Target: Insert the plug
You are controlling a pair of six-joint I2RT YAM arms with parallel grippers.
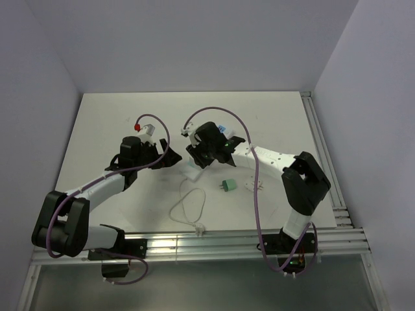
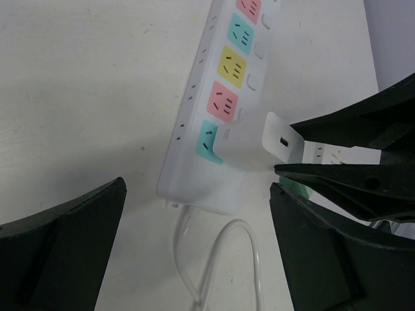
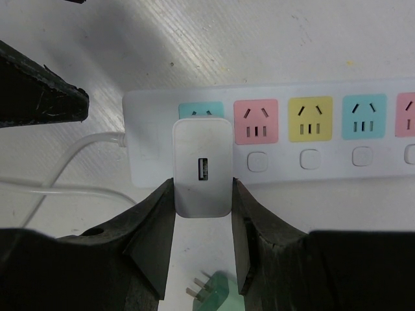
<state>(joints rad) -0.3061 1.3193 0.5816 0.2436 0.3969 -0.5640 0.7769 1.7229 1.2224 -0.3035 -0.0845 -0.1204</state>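
The step in hand looked like the insertion itself. The right jaws were clenched on the white charger plug (image 3: 201,152), one finger on each of its side faces, with its USB port facing the wrist camera. The plug sat between those jaws and projected past their tips over the power strip (image 3: 285,188). There it covered most of the teal end socket (image 3: 201,107), leaving only the socket's far edge visible beyond it.

In the left wrist view the plug seemed to stand on that socket, but its prongs were hidden, so I could not tell whether they were fully home.

The left jaws were released and spread wide, grasping nothing. The cable end of the strip lay in the gap between them, with the white cable (image 2: 217,249) running back under them across the table (image 2: 78,97).

A green plug (image 3: 211,293) lay apart on the table, under the right jaws.

The next move probably called for a straight push along the prongs, with the plug kept square to the socket. The left jaws might have had to steady the strip so it would not slide.
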